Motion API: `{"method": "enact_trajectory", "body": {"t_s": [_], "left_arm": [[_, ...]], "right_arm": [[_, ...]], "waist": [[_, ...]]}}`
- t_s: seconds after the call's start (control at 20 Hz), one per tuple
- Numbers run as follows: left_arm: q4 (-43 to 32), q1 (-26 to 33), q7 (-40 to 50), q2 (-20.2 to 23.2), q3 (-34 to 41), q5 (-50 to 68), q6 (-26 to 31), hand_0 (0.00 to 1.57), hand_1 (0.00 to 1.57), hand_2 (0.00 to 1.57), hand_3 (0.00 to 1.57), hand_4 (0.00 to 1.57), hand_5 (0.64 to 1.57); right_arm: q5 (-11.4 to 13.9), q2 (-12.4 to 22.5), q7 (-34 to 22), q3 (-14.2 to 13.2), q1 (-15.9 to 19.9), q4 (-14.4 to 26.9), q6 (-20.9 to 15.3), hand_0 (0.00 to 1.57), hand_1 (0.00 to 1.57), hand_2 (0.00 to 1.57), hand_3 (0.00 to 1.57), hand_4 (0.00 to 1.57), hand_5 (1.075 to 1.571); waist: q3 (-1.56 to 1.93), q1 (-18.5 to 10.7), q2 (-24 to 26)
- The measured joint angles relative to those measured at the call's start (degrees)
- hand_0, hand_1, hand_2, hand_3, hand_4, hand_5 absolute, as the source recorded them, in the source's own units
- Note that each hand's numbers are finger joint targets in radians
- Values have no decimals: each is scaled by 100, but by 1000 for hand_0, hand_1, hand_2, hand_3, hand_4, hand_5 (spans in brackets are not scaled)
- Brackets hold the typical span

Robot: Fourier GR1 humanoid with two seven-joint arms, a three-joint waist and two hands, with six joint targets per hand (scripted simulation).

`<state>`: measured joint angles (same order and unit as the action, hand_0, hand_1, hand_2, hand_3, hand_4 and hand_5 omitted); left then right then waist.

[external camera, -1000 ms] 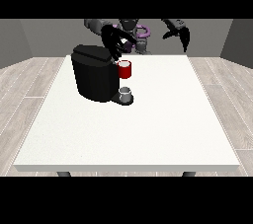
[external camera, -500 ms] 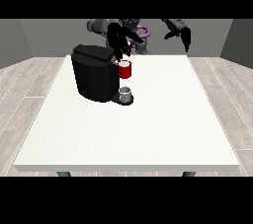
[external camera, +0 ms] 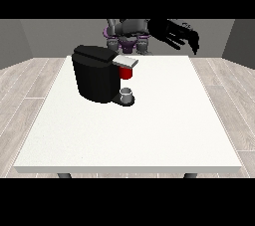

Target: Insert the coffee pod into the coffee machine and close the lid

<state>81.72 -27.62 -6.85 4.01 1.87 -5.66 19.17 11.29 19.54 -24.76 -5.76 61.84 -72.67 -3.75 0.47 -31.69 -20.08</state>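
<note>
Coffee machine (external camera: 97,73): black, on white tabletop (external camera: 149,130), grey lid (external camera: 125,61) lying flat above a red thing at the machine (external camera: 126,72) | grey thing (external camera: 127,93): on machine's base, whether pod cannot be told | hand at the view's right (external camera: 182,36): raised above tabletop's far edge, fingers spread, holding nothing.

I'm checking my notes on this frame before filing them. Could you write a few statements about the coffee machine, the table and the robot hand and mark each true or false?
1. The boxy black coffee machine stands on the large white table. True.
2. The machine lies tipped on its side. False: it stands upright.
3. A small grey cup-shaped thing sits at the machine's base. True.
4. The black robot hand at the view's right rests on the machine. False: it is raised, apart from it.
5. A red thing at the machine shows under its grey lid. True.
</note>
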Motion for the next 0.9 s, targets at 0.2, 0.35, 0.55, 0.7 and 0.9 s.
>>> {"method": "enact_trajectory", "body": {"t_s": [0.2, 0.35, 0.55, 0.7, 0.9], "left_arm": [[72, -143, 74, 13, 46, 15, -51, 0, 0, 0, 0, 297, 1571], [144, -154, 198, 5, 63, 67, -57, 0, 0, 0, 0, 347, 1571], [203, -84, 187, 33, 47, 123, 29, 0, 0, 0, 0, 248, 1571], [245, 41, 176, 18, 41, 97, -18, 0, 0, 0, 0, 266, 1571], [103, 367, 64, 50, 162, 88, -99, 0, 0, 0, 0, 266, 1571]], "right_arm": [[-52, -183, 434, 40, 293, 306, 16, 0, 0, 0, 0, 133, 1571], [-87, -279, 715, 40, 412, 596, 53, 0, 0, 0, 0, 0, 1571], [-91, -468, 1071, 58, 559, 870, -9, 0, 0, 0, 0, 0, 1571], [-148, -644, 1425, 106, 529, 963, 30, 0, 0, 0, 0, 0, 1571], [-207, -1081, 1819, 379, 211, 862, 121, 0, 0, 0, 0, 192, 1571]], "waist": [[-32, 8, -135], [-40, 52, -134], [-45, 106, -118], [-46, 261, -19], [-49, 653, 298]]}}
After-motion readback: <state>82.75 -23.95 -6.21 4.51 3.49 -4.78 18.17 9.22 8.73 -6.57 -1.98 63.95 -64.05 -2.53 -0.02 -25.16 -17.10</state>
